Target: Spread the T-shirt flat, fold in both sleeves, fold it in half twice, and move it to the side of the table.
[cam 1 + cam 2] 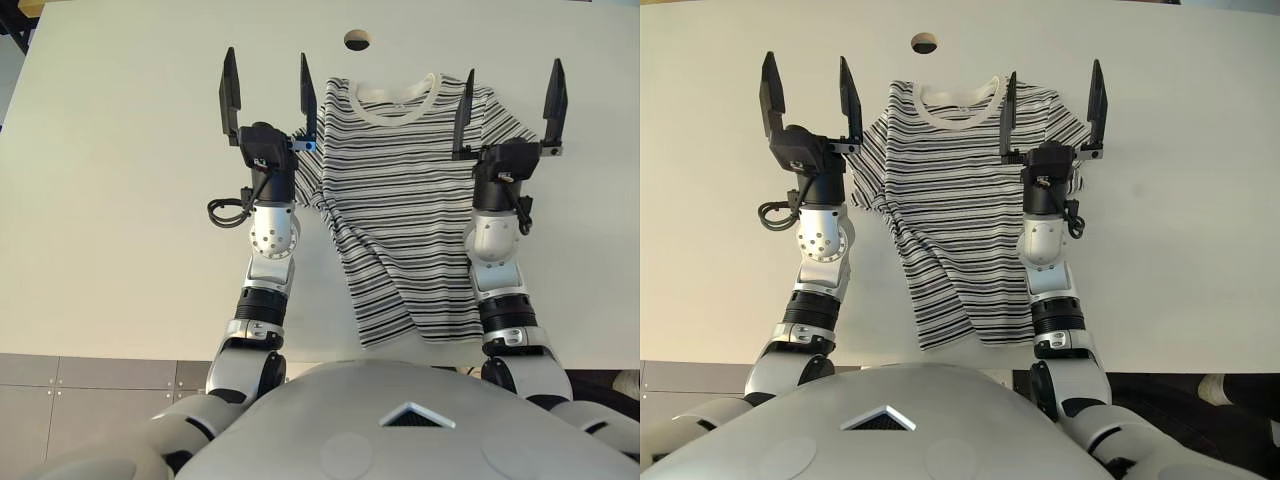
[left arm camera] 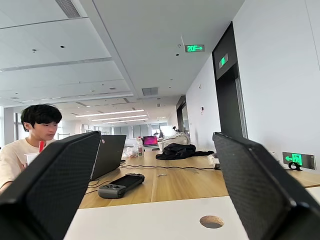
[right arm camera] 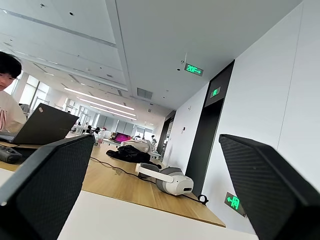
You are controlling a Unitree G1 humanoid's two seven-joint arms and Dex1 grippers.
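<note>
**G1 shirt fold: spread not finished, both end effectors open at the shoulders**

The T-shirt [image 1: 400,200] is lying on the bench [image 1: 120,200] between the two arms, with its collar [image 1: 398,100] at the far end and its hem [image 1: 420,325] at the near edge by the robot. The long axis is running far-to-near, drifting slightly toward the robot's right at the hem. The right half is looking flat. The left flank is creasing inward on a diagonal below the left sleeve [image 1: 308,175], so the spread is judged incomplete.

The left end effector [image 1: 268,70] is hovering at the left sleeve, fingers wide apart and empty, pointing away from the robot. Its inner finger is lining up with the shoulder edge and its outer finger is sitting over bare bench. The right end effector [image 1: 513,80] is hovering at the right sleeve [image 1: 510,120], also wide open and empty, straddling that shoulder.

Key relation: each sleeve is lying under or just beside its own-side end effector, so no arm is needing to cross over. The creased flank is lying nearer the robot than the left end effector, beside that forearm, so the left arm is the nearer one. The next move is likely calling for dropping onto that edge and tugging it outward. The risk is dragging the whole shirt off axis.
</note>
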